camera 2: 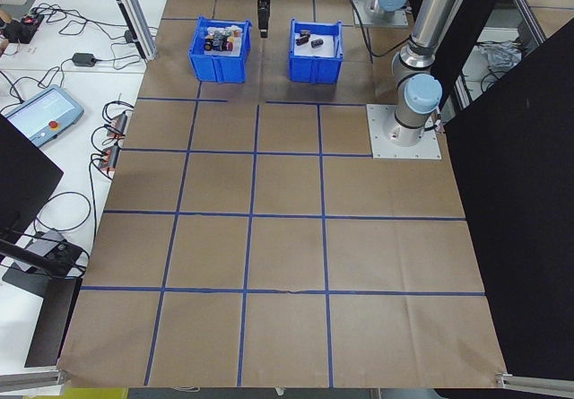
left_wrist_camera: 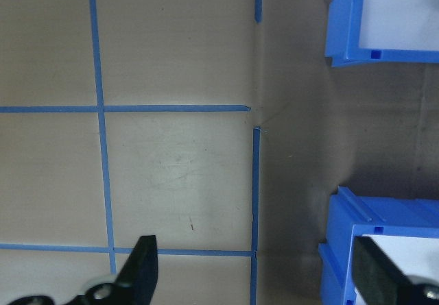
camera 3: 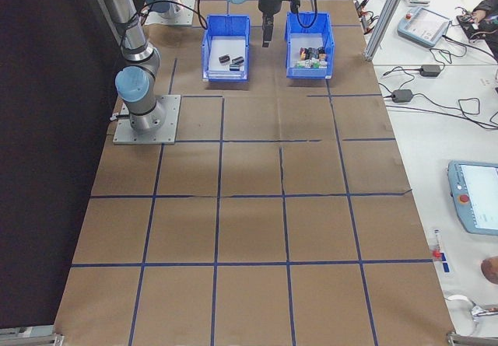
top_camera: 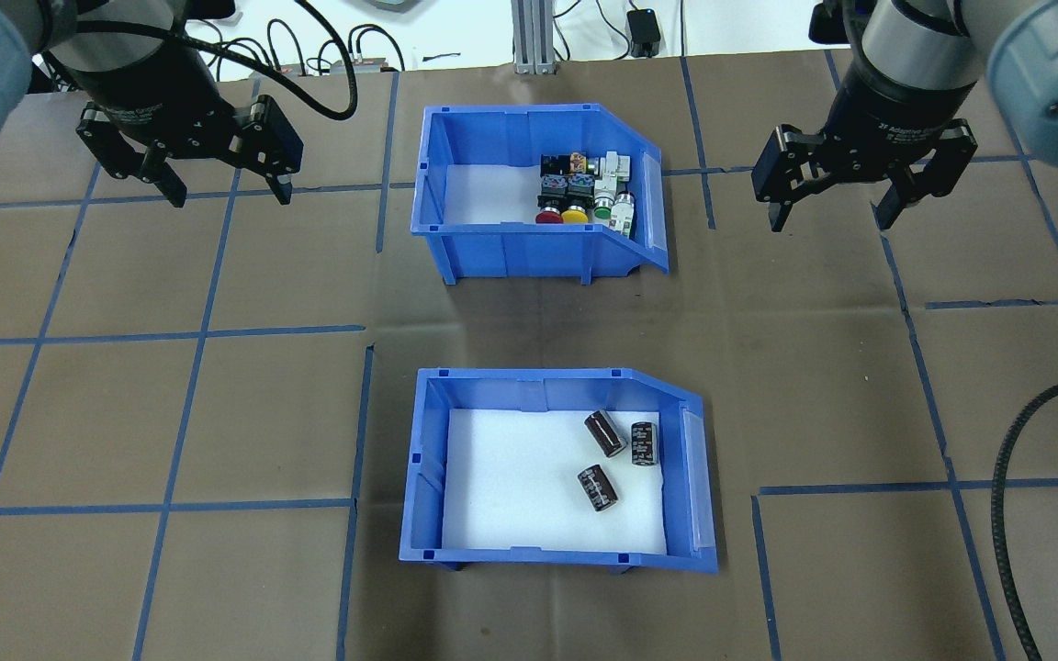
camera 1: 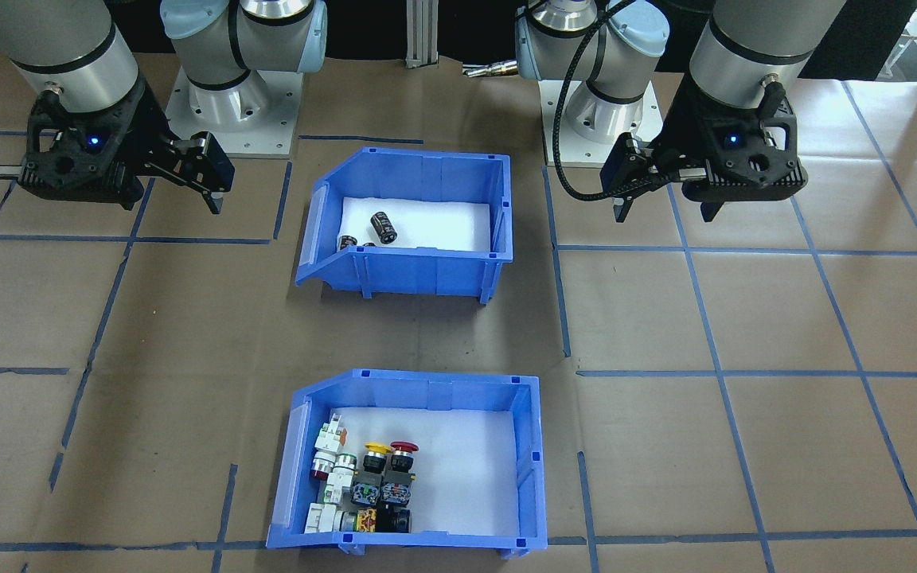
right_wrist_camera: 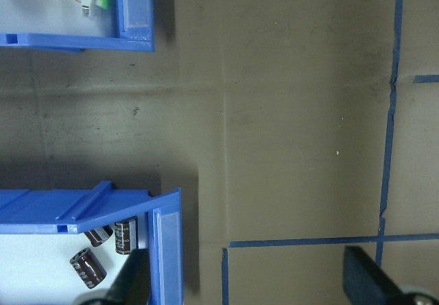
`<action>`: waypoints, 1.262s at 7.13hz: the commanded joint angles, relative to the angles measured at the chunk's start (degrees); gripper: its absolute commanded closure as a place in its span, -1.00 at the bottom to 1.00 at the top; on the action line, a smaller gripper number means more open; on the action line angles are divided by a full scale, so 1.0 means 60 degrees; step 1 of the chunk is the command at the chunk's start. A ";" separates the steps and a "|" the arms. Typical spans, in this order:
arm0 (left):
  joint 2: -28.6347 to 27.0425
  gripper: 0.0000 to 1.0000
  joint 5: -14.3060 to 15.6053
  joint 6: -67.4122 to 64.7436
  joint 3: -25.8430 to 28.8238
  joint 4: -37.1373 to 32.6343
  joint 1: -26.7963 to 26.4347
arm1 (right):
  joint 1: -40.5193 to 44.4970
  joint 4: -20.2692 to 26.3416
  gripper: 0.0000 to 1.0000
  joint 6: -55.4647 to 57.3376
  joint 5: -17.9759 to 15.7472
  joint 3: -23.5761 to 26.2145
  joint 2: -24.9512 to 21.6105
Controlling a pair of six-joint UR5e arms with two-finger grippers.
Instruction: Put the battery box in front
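Observation:
The battery box [top_camera: 547,557] is a blue bin with white foam and three dark cells [top_camera: 604,433], standing on the table's near side in the overhead view and at upper centre [camera 1: 419,270] in the front-facing view. Its sloped side faces the right arm. My left gripper [top_camera: 229,196] hangs open and empty above the table, far left of the bins. My right gripper [top_camera: 828,220] hangs open and empty at the far right. The left wrist view shows a corner of the battery box [left_wrist_camera: 343,236]. In the right wrist view its sloped end [right_wrist_camera: 164,250] and cells show.
A second blue bin [top_camera: 529,252] with red, yellow and other push-button switches [top_camera: 575,188] stands farther from the robot, in line with the battery box. Brown paper with blue tape lines [top_camera: 198,335] covers the table. A black cable [top_camera: 1011,477] lies at the right.

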 commanded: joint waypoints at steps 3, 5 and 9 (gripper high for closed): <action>-0.0115 -1.00 -0.0002 -0.0015 0.0020 0.0057 0.0044 | 0.0000 0.0002 -1.00 0.0014 0.0015 0.0015 0.0000; -0.0145 -1.00 0.0027 -0.0015 0.0020 0.0057 0.0044 | 0.0000 0.0002 -1.00 -0.0043 -0.0116 0.0001 0.0015; -0.0086 -1.00 0.0013 -0.0190 -0.0009 0.0580 0.0044 | 0.0029 -0.0174 -1.00 -0.1955 0.0045 -0.0596 0.0380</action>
